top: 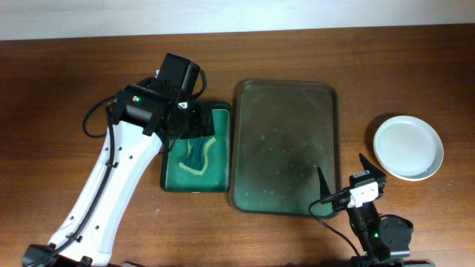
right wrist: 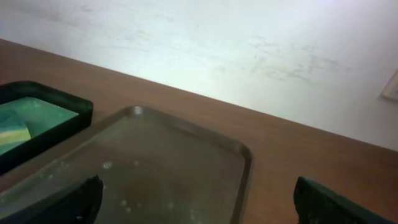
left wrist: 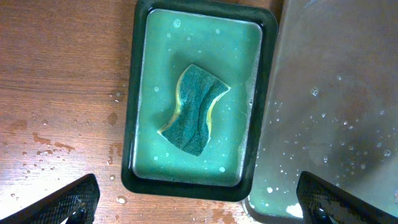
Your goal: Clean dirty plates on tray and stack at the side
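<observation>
Overhead: the tray sits mid-frame with its long axis running top to bottom. It is wet and carries no plate. The plates lie on the table at the right edge, well apart from the tray; how many are stacked cannot be told. The right gripper, spread wide and empty, is at the tray's lower right corner, with the plates up and to its right, so it is the nearer one. The left gripper hovers over the green tray.

Left wrist: fingers wide and empty, above the sponge.

Right wrist: fingers wide, the tray ahead and the green tray at the left, no plates in view. The task looks finished.
</observation>
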`<state>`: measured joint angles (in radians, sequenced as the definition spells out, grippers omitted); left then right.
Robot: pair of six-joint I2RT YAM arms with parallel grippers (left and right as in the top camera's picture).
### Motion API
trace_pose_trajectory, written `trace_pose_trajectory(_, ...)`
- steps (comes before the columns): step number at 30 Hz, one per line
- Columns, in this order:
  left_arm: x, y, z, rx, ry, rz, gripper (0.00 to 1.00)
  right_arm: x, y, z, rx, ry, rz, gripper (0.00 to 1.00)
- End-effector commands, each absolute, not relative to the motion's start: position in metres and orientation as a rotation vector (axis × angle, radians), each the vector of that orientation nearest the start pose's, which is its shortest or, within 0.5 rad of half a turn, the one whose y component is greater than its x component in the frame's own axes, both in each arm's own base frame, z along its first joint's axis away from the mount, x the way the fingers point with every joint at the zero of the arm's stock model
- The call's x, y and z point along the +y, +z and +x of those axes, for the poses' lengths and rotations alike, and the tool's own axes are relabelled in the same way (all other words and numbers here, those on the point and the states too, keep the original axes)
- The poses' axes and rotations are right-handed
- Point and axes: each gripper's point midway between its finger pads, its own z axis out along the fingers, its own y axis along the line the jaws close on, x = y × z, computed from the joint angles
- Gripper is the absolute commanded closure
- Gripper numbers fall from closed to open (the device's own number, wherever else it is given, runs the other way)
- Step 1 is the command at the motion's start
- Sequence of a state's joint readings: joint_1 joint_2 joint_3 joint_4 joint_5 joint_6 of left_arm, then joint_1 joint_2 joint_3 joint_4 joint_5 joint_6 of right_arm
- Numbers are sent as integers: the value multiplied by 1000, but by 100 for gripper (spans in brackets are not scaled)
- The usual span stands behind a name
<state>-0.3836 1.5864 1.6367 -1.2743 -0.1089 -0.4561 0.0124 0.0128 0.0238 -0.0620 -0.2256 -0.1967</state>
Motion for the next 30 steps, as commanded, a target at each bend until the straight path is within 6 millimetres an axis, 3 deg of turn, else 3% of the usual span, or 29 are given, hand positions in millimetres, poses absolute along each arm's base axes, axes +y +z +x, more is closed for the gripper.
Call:
trace_pose_trajectory(1, -109, 223, 332, 2763, -51, -137, 0, 44, 162, 241, 1586, 45, -353, 2)
trace_pose_trajectory(10, -109, 223, 331, 2764, -50, -137, 1, 44, 162, 241, 1586, 45, -353, 2)
trace_pose_trajectory(12, -110, 232, 325, 2743, -65, -125, 1, 44, 162, 241, 1586, 45, -353, 2)
trace_pose_trajectory(14, -90, 270, 325, 2576, 16, -154, 1, 44, 162, 241, 1586, 45, -353, 2)
trace_pose_trajectory(16, -85, 312, 333, 2367, -39, -186, 0, 44, 162, 241, 1586, 45, -353, 2)
trace_pose_trajectory(18, -80, 341, 336, 2202, -73, -124, 1, 44, 162, 241, 1586, 45, -353, 2)
trace_pose_trajectory(20, -69, 356, 334, 2063, -106, -85, 1, 44, 162, 241, 1586, 45, -353, 2)
trace_pose_trajectory(24, -42, 338, 307, 1886, -243, -111, 1, 44, 162, 241, 1586, 45, -353, 2)
trace_pose_trajectory(27, -21, 300, 279, 1802, -225, -159, 1, 44, 162, 241, 1586, 45, -353, 2)
trace_pose_trajectory(30, -15, 269, 261, 1709, -222, -166, 1, 44, 162, 241, 1586, 45, -353, 2)
